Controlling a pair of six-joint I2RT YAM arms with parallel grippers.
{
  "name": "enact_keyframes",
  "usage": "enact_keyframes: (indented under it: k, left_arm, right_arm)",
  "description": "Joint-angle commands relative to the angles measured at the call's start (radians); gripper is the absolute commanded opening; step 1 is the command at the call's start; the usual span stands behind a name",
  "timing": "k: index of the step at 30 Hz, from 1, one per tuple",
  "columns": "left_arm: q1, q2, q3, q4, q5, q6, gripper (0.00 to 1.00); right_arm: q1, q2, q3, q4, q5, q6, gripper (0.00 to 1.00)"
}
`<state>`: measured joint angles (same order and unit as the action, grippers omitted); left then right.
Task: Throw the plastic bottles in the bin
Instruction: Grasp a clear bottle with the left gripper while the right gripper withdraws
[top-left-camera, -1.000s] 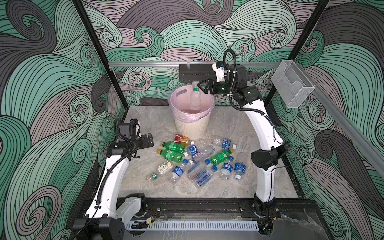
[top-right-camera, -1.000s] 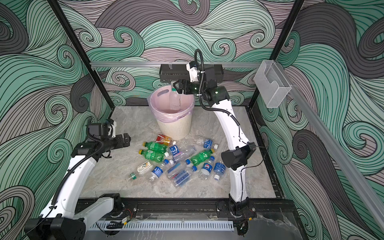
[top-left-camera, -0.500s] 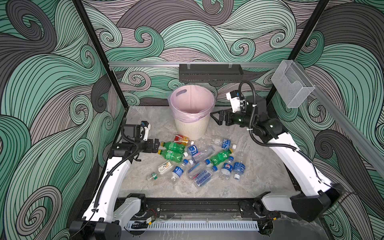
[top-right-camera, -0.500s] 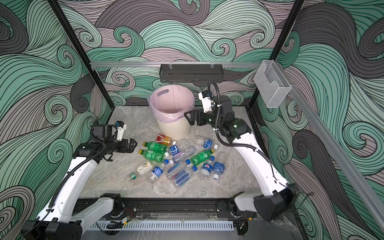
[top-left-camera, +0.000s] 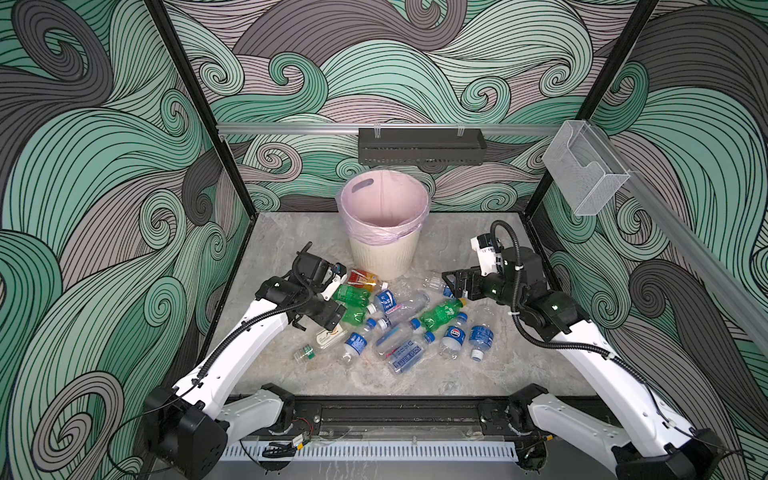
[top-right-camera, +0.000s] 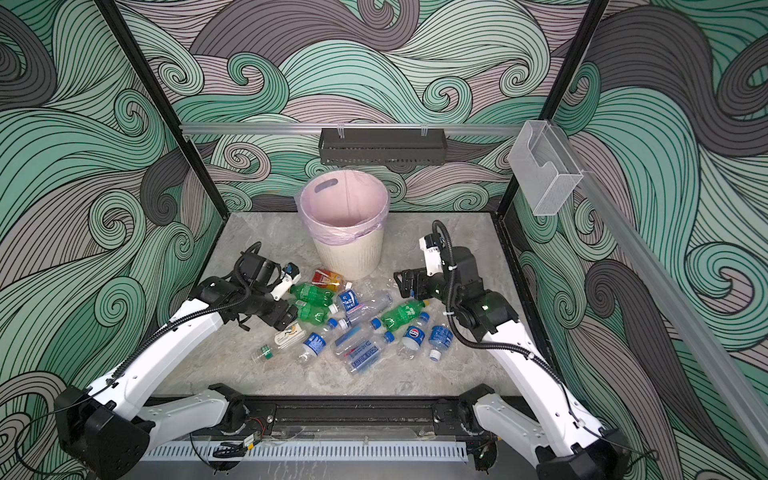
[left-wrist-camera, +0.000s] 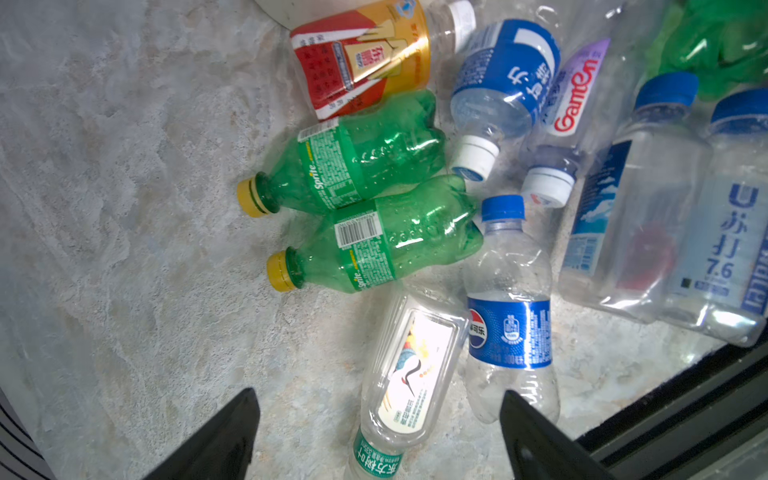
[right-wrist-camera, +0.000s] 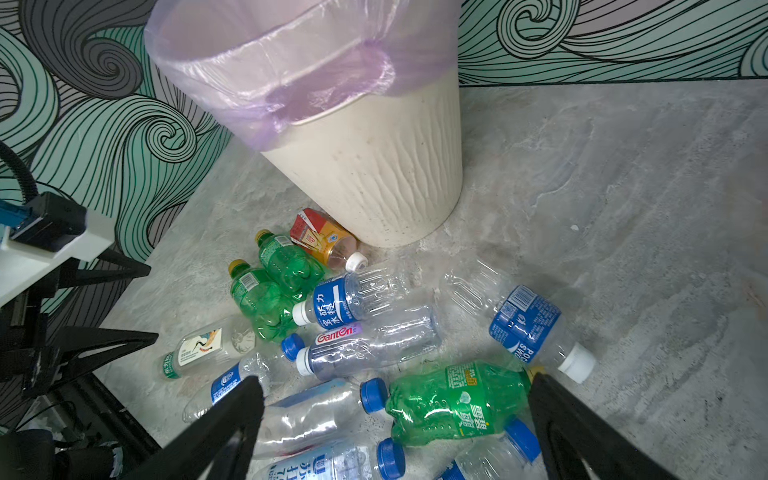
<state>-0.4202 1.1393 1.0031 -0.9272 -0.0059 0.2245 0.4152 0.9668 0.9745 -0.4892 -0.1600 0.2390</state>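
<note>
Several crushed plastic bottles (top-left-camera: 395, 320) (top-right-camera: 353, 320) lie in a heap on the floor in front of the cream bin (top-left-camera: 384, 259) (top-right-camera: 349, 253) with its pink liner. My left gripper (top-left-camera: 338, 316) (left-wrist-camera: 377, 399) hangs open at the heap's left edge, its fingers either side of a clear white-labelled bottle (left-wrist-camera: 409, 365), just short of two green bottles (left-wrist-camera: 365, 170). Open as well, my right gripper (top-left-camera: 453, 286) (right-wrist-camera: 395, 380) is well above the heap's right side. A green bottle (right-wrist-camera: 453, 403) lies well below its fingers. Neither gripper holds anything.
A black perforated shelf (top-left-camera: 422, 145) hangs on the back wall above the bin. A grey mesh box (top-left-camera: 584, 174) is fixed to the right wall rail. The patterned walls close in on three sides, and the black base rail (top-left-camera: 395, 415) runs along the front.
The right arm has swung down from above the bin, where it had a clear bottle, to the heap's right side, jaws now empty. The left gripper has moved right and down to the heap.
</note>
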Motion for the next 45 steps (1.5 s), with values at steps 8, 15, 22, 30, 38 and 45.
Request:
enact_keyframes:
  k: [8, 15, 22, 30, 38, 45]
  left_arm:
    - [-0.019, -0.034, -0.175, 0.129, -0.04, 0.098, 0.93]
    - [-0.019, 0.025, -0.199, 0.161, 0.003, 0.105, 0.91]
    - [-0.019, 0.107, -0.2, 0.202, 0.017, 0.099, 0.85]
    - [-0.021, 0.21, -0.188, 0.197, 0.035, 0.106, 0.72]
    - [-0.028, 0.345, -0.1, 0.107, 0.037, 0.067, 0.66]
    - [-0.055, 0.378, -0.092, 0.087, 0.039, 0.058, 0.71]
  right_arm:
    - [-0.024, 0.004, -0.014, 0.044, 0.025, -0.006, 1.0]
    - [-0.028, 0.013, -0.026, 0.056, 0.02, -0.002, 1.0]
    - [-0.035, 0.008, -0.035, 0.057, 0.021, -0.007, 1.0]
    - [-0.045, -0.024, -0.07, 0.051, 0.034, -0.011, 1.0]
    - [-0.066, -0.049, -0.089, 0.04, 0.036, -0.014, 1.0]
    - [-0.075, -0.05, -0.088, 0.037, 0.033, -0.017, 1.0]
